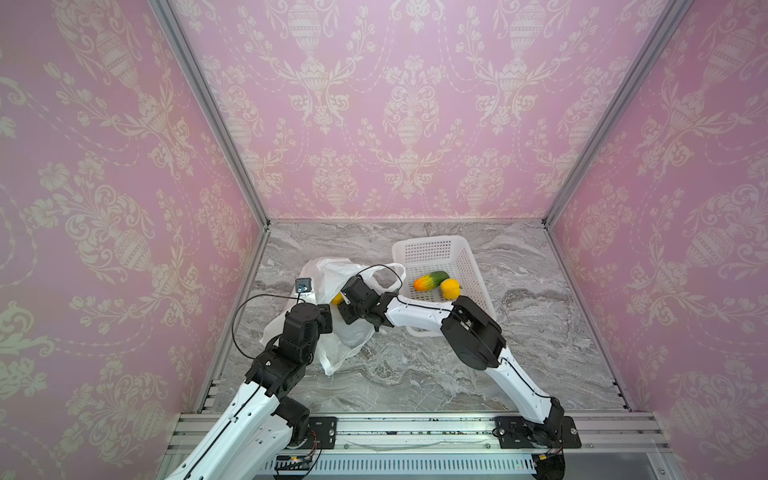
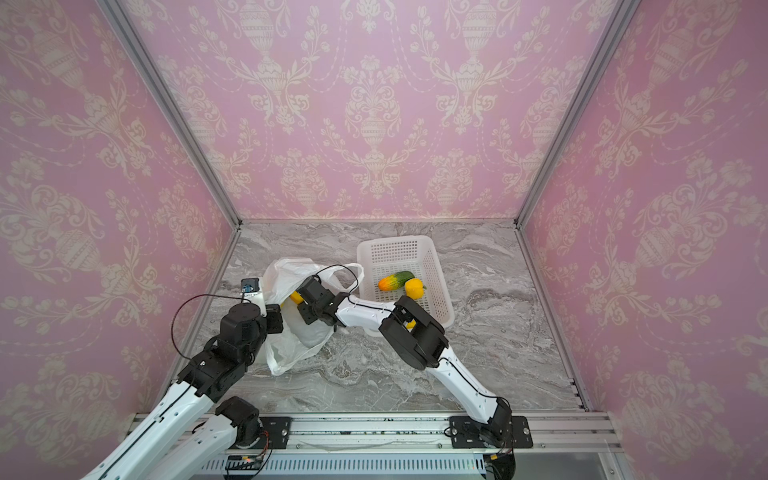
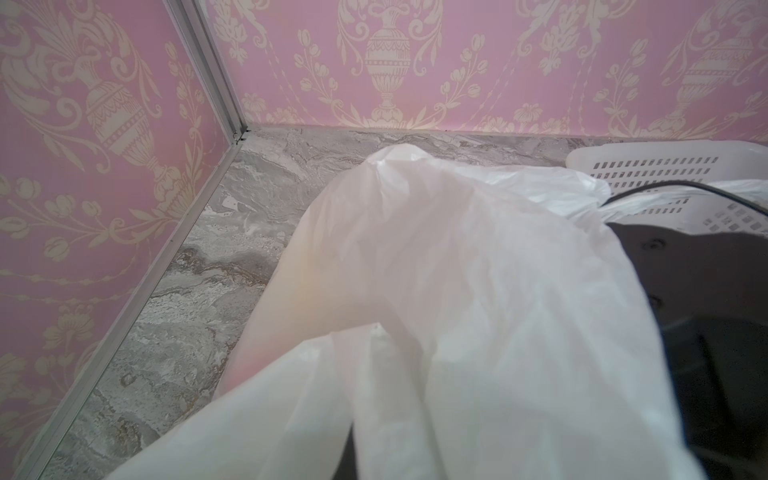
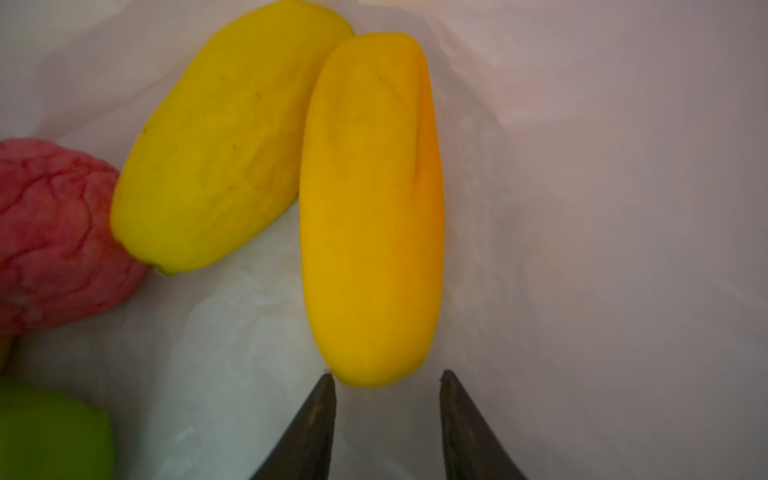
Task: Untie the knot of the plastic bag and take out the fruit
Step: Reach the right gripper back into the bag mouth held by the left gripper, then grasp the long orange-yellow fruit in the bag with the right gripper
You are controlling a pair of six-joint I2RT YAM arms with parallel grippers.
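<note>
Overhead stereo pair; right wrist seemingly inside bag (image 4: 602,187)

Noted in both top views left arm (image 1: 266,374) folded at elbow, wrist just left of the plastic bag (image 1: 330,272); left end effector (image 1: 327,320) clamped on its film. Noted right arm (image 1: 419,309) stretched across from the right, elbow raised; right end effector (image 4: 387,374) inside the plastic bag, fingertips (image 4: 322,411) apart.
</note>
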